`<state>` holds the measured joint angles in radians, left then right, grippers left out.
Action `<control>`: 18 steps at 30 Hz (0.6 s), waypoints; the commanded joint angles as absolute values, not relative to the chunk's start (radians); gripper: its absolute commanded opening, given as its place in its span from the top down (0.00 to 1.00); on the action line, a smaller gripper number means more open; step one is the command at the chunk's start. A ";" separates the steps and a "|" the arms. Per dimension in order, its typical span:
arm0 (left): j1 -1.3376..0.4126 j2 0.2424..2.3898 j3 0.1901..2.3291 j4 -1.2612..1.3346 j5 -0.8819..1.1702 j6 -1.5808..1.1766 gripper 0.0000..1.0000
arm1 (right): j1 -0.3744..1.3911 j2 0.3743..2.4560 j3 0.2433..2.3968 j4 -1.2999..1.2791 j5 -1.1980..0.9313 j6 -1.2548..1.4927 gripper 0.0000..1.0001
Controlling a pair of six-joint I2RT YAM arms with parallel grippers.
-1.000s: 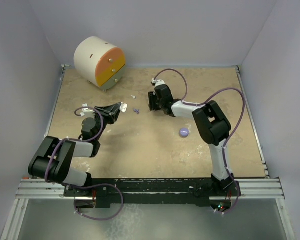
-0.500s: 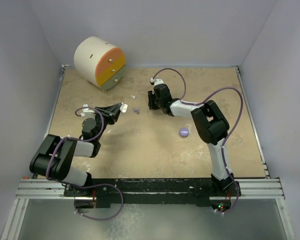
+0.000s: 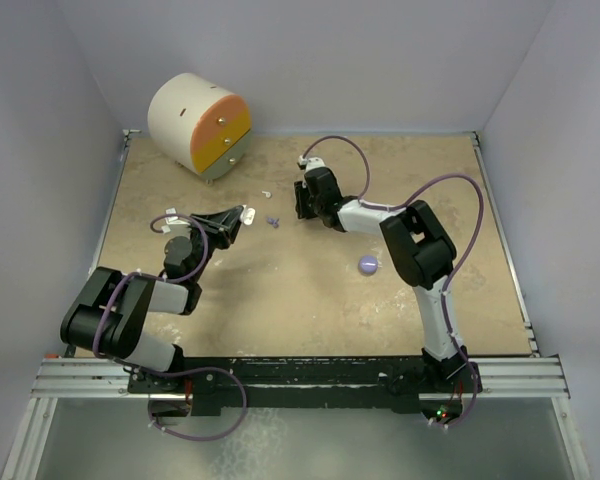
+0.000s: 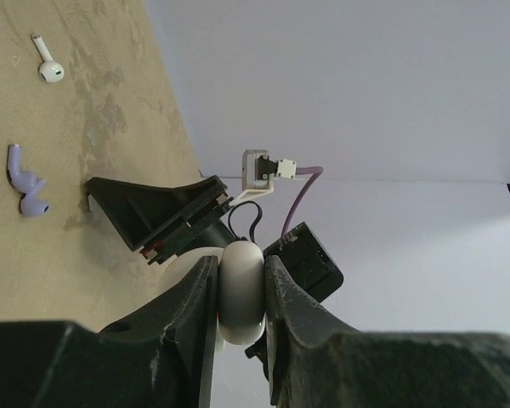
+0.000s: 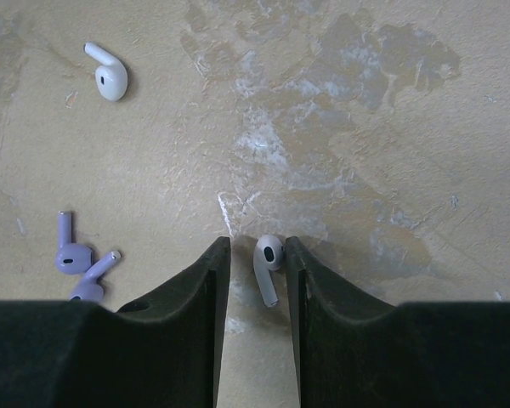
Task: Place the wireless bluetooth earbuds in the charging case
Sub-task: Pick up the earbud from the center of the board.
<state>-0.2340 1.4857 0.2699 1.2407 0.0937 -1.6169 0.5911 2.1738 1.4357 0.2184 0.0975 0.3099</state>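
Observation:
My left gripper [image 3: 242,216] is shut on a round white charging case [image 4: 242,293] and holds it above the table, left of centre. My right gripper [image 3: 302,206] is down at the table with its jaws apart around a white earbud [image 5: 269,258]. That earbud lies on the table and touches the right-hand finger [image 5: 299,280]; there is a gap to the other finger. A second white earbud [image 5: 110,78] lies further off; it also shows in the top view [image 3: 266,194]. Two purple earbuds [image 5: 75,262] lie together between the grippers and also show in the top view [image 3: 273,220].
A lilac round puck [image 3: 368,264] lies on the table near the right arm's elbow. A cream, orange and yellow drum-shaped box [image 3: 200,125] stands at the back left corner. Walls close the table at the back and both sides.
My right gripper has shifted slightly left and away along the table. The left gripper and its case have stayed still.

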 commanded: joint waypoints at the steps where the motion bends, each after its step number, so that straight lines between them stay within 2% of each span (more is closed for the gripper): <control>1: -0.232 1.489 0.265 1.318 0.103 -1.632 1.00 | 0.598 2.199 1.471 0.178 0.137 0.299 0.65; 10: -0.232 1.493 0.264 1.321 0.103 -1.634 1.00 | 0.598 2.212 1.468 0.159 0.163 0.294 0.73; 15: -0.232 1.497 0.263 1.324 0.102 -1.634 1.00 | 0.600 2.212 1.465 0.159 0.158 0.292 0.74; 18: -0.232 1.500 0.263 1.327 0.103 -1.635 1.00 | 0.603 2.207 1.459 0.159 0.154 0.291 0.79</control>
<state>-0.2340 1.4940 0.2680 1.2556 0.0937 -1.6234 0.5957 2.1864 1.4494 0.2146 0.1444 0.3019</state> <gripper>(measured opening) 0.238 0.247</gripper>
